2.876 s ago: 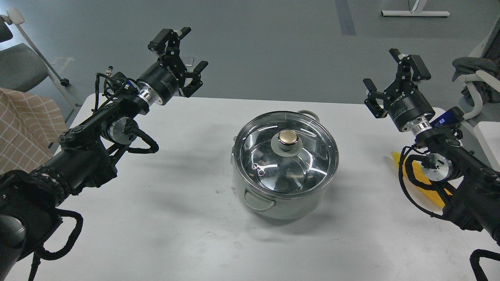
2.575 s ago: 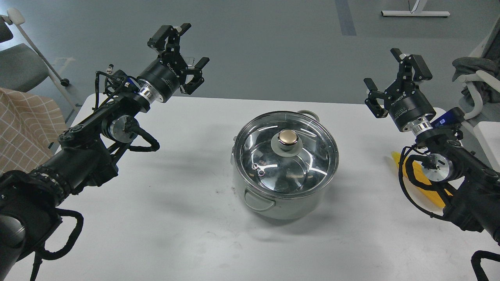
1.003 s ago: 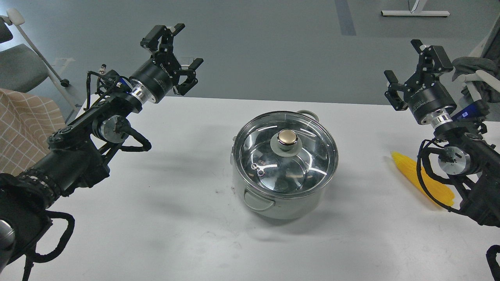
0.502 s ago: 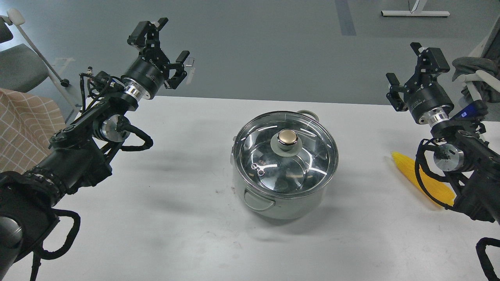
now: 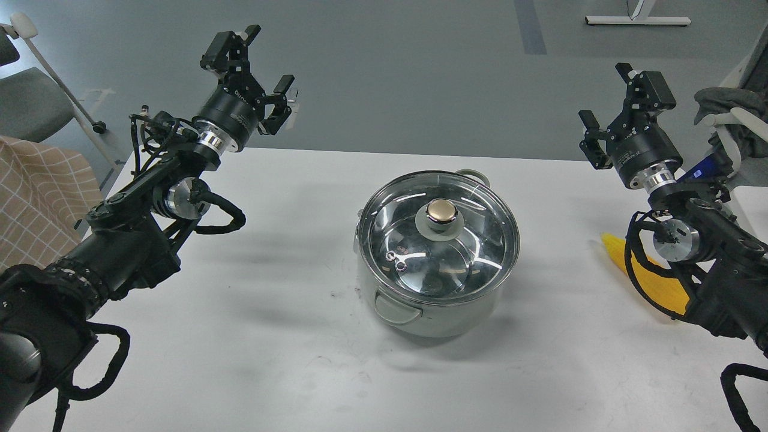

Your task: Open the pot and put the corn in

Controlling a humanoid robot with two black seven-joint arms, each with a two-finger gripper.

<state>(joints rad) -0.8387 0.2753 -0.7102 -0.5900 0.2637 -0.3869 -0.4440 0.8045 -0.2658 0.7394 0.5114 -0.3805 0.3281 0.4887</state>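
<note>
Pot lidded, corn waiting, both grippers raised and empty.

Pot at frame centre on table, lid seated, so opening comes first. Corn at right edge, partly hidden, apparently flat on the table. Left gripper upper left, right gripper upper right: fingers spread, clear of the pot.

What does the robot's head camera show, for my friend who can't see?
A shiny pot sits mid-table with its glass lid on. A yellow corn cob lies to its right, and the open left gripper and right gripper hover above, empty.
</note>
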